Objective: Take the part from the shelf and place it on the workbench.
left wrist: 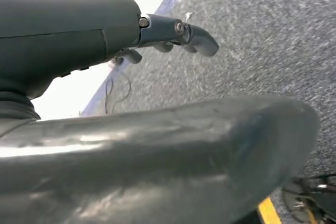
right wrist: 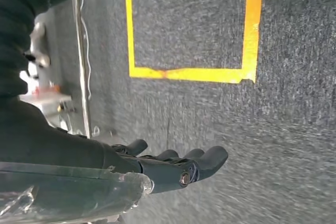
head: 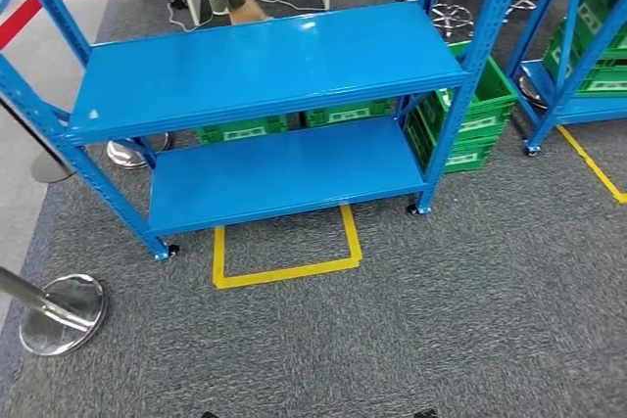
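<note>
shelf ahead, crates behind right, floor marking before it.

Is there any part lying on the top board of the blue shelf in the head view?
No, the top board of the blue shelf is bare blue metal.

The tall blue metal shelf is cut off by the head view's top edge. Its boards hide most of the green plastic crates behind. The second blue rack runs off the right edge.
</note>
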You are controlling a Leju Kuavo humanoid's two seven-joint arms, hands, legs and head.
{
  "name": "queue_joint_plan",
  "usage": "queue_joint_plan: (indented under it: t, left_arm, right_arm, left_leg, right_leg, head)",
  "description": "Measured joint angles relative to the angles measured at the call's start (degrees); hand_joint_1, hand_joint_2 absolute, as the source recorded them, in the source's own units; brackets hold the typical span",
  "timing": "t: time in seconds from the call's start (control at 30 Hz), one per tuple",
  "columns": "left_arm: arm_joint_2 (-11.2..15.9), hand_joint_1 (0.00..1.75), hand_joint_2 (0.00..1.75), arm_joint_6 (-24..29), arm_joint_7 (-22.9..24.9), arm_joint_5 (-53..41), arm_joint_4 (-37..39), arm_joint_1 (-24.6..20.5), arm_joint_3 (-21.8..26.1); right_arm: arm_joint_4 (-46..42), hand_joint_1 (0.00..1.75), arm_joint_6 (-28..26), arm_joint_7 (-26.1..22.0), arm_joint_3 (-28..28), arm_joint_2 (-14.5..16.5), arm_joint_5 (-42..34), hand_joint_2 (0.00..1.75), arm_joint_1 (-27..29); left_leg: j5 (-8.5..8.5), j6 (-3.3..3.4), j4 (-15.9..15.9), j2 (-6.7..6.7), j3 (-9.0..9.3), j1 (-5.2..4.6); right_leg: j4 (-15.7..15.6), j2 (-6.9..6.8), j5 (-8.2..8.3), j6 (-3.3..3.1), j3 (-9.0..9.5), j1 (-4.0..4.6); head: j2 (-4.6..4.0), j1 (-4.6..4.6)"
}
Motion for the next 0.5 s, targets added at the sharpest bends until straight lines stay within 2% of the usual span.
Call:
queue_joint_plan:
  t: [0.03,0.07,0.1,0.13,0.17,0.23,0.27,0.33,0.37,0.4,0.47,0.5]
  left_arm:
    - [0.0,0.00,0.00,0.0,0.0,0.0,0.0,-0.1,0.0]
    - [0.0,0.00,0.00,0.0,0.0,0.0,0.0,-0.1,0.0]
    - [0.0,0.00,0.00,0.0,0.0,0.0,0.0,0.0,0.0]
    - [0.0,0.00,0.00,0.0,0.0,0.0,0.0,0.1,0.0]
    - [0.1,0.00,0.00,0.0,0.0,0.0,0.0,0.2,0.0]
    - [0.1,0.00,0.00,0.0,0.0,0.0,0.0,0.1,0.0]
    - [0.0,0.00,0.00,0.0,0.0,-0.1,0.0,0.0,0.0]
    - [0.0,0.00,0.00,0.0,0.0,-0.1,0.0,0.1,0.0]
    - [0.0,0.00,0.00,0.0,0.0,-0.1,0.0,0.3,0.0]
    - [0.0,0.00,0.00,0.0,0.0,-0.1,0.0,0.4,0.0]
    - [0.0,0.00,0.00,0.1,0.0,-0.2,0.0,0.4,0.0]
    - [-0.1,0.00,0.00,0.1,0.0,-0.2,0.0,0.3,0.0]
  right_arm:
    - [0.0,0.00,0.0,0.0,-0.1,0.0,0.0,1.75,0.1]
    - [0.0,0.00,0.0,0.0,-0.1,0.0,0.0,1.75,0.2]
    - [0.0,0.00,0.0,0.0,-0.2,0.0,0.0,1.75,0.2]
    - [0.0,0.00,0.0,0.0,-0.3,0.0,0.0,1.31,0.1]
    - [0.0,0.00,-0.1,0.0,-0.3,0.0,0.0,0.87,0.0]
    - [0.0,0.00,-0.7,0.0,-0.3,0.0,0.1,0.00,0.0]
    - [0.0,0.00,-1.1,0.0,-0.3,0.0,0.2,0.00,-0.1]
    - [0.0,0.00,-1.7,0.1,-0.3,0.0,0.5,0.00,-0.3]
    - [0.0,0.00,-1.9,0.2,-0.3,0.0,0.7,0.44,-0.5]
    - [0.0,0.00,-2.0,0.4,-0.3,0.0,1.0,0.87,-0.6]
    - [0.0,0.00,-2.4,0.9,-0.3,0.0,1.8,1.75,-0.6]
    - [0.0,0.00,-2.6,1.3,-0.3,0.0,2.1,1.75,-0.5]
  left_leg:
    - [-1.66,-0.10,3.8,0.65,-1.98,0.03]
    - [-2.59,-0.13,6.8,0.93,-3.51,0.04]
    - [-2.56,-0.08,8.1,1.05,-4.21,0.04]
    - [-1.50,0.07,7.4,1.17,-3.82,0.01]
    - [0.28,0.35,4.8,1.62,-2.34,-0.08]
    - [3.27,1.12,-2.7,3.37,1.90,-0.44]
    - [3.84,1.45,-5.4,4.11,3.44,-0.62]
    - [3.58,1.93,-7.4,4.27,4.49,-0.82]
    - [3.64,2.20,-7.6,4.04,4.59,-0.74]
    - [3.73,2.46,-7.8,3.82,4.75,-0.60]
    - [3.97,2.97,-8.2,3.38,5.05,-0.21]
    - [3.98,3.13,-8.3,3.14,5.05,-0.12]
  right_leg:
    - [0.0,-0.95,-0.07,-0.16,-0.02,0.12]
    - [0.0,-1.88,-0.14,-0.26,-0.02,0.22]
    - [0.0,-2.75,-0.20,-0.32,-0.02,0.31]
    - [0.0,-3.53,-0.27,-0.34,0.04,0.39]
    - [0.0,-4.26,-0.35,-0.31,0.15,0.47]
    - [0.1,-5.31,-0.67,0.03,0.30,0.71]
    - [0.1,-5.73,-0.84,0.31,0.31,0.85]
    - [0.0,-6.33,-1.02,0.91,0.44,1.08]
    - [-0.2,-6.52,-1.02,1.16,0.71,1.09]
    - [-0.1,-6.05,-1.22,1.47,0.86,1.07]
    - [2.9,-3.78,-3.03,2.12,-0.34,0.98]
    - [6.2,-2.40,-4.68,2.40,-1.94,0.88]
  head:
    - [0.00,-0.10]
    - [0.00,-0.10]
    - [0.00,-0.10]
    - [0.00,-0.11]
    - [0.00,-0.11]
    - [0.00,-0.11]
    - [0.00,-0.04]
    - [0.00,0.06]
    - [0.00,0.09]
    - [0.00,0.12]
    - [0.00,0.42]
    - [0.00,0.63]
